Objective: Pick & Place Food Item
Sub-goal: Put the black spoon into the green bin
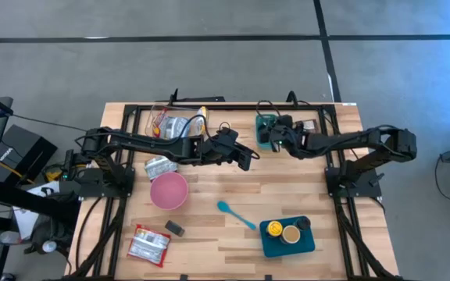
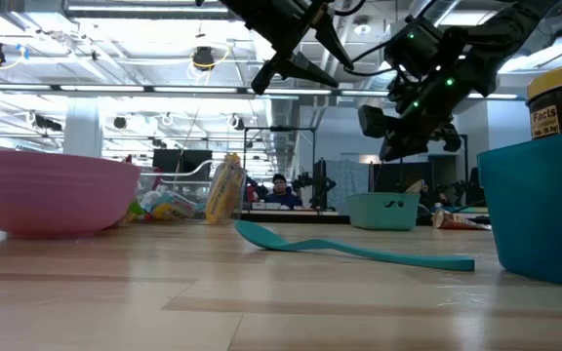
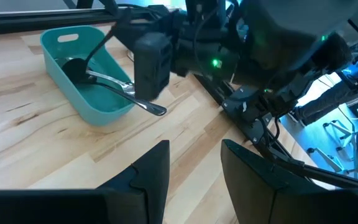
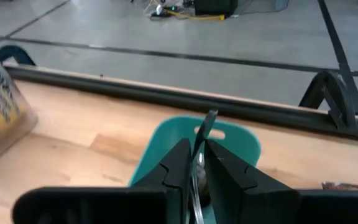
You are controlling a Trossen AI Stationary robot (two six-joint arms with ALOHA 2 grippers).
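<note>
Gripping an upright utensil handle (image 4: 204, 134), right fingers (image 4: 180, 163) hover over the teal bin (image 4: 235, 142).

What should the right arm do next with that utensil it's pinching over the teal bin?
Probably lift straight up a little. The right gripper is shut on a metal utensil whose handle stands above the small teal bin at the table's back edge, other cutlery still lying inside. Raising it first should clear the bin's wall before any sideways travel. The left gripper hangs open nearby, holding nothing.
</note>
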